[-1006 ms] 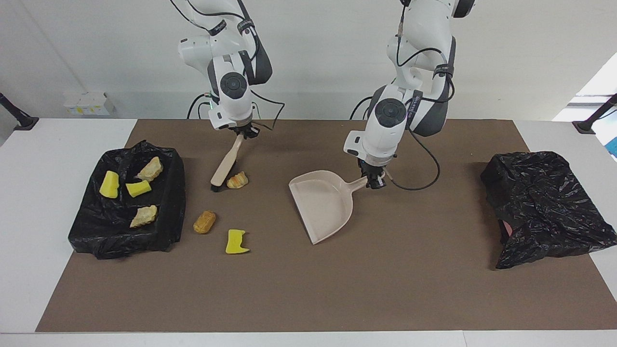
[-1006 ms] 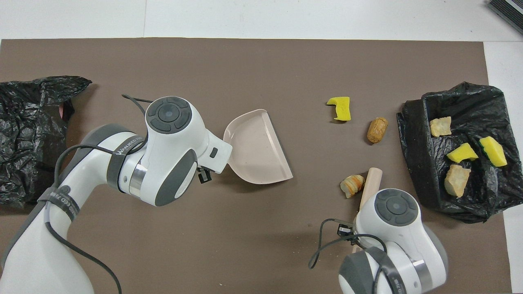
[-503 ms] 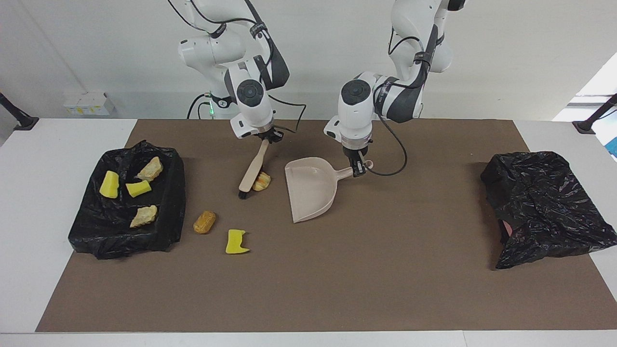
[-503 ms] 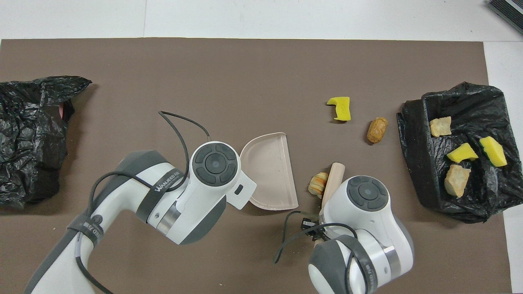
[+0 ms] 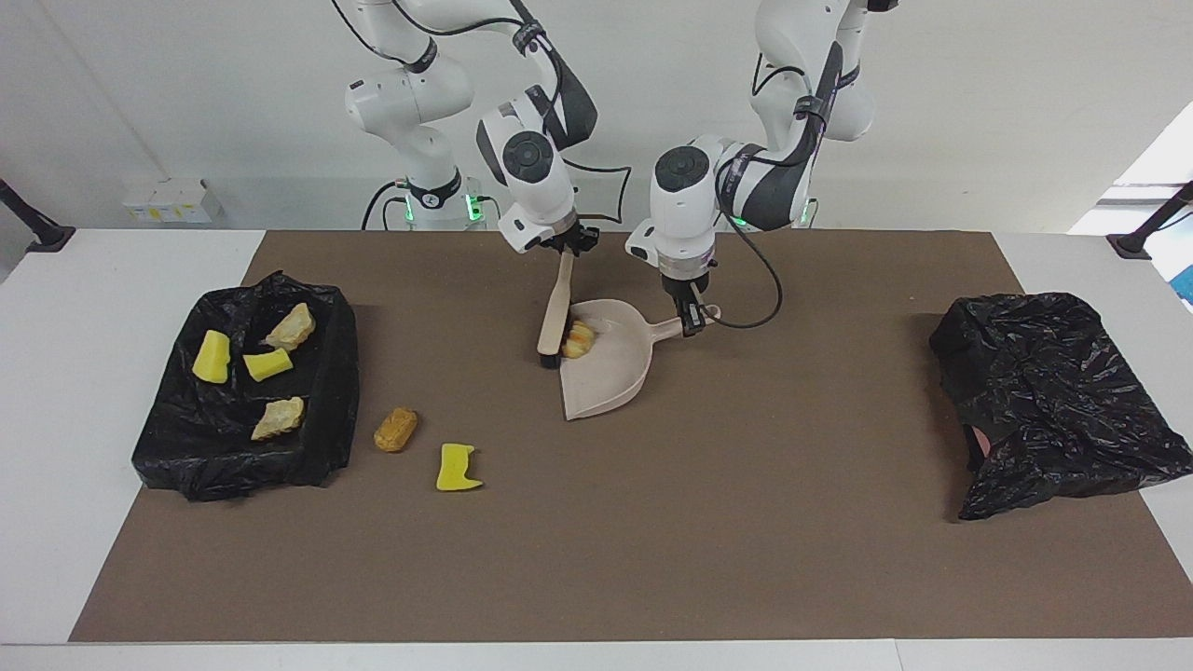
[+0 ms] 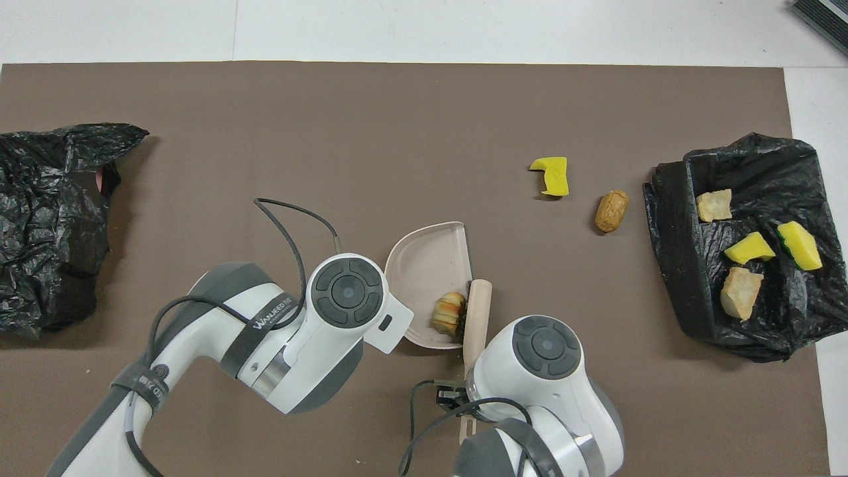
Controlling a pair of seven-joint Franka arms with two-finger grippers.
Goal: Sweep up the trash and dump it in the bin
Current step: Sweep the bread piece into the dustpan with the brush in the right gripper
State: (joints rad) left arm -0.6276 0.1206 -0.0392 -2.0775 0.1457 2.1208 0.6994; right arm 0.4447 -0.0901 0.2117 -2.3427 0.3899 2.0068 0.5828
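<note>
From overhead both wrists hide their grips — left gripper (image 5: 691,321) clenches the dustpan (image 5: 610,373) handle, right gripper (image 5: 566,250) the brush (image 5: 555,317); brown mat (image 5: 652,540), white wall.

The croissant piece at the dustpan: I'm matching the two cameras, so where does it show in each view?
Facing view: the croissant piece sits at the dustpan's mouth, against the brush, just above centre.
Overhead view: the croissant piece lies low and central, in the dustpan beside the brush.
Shared landmark: the dustpan.
</note>
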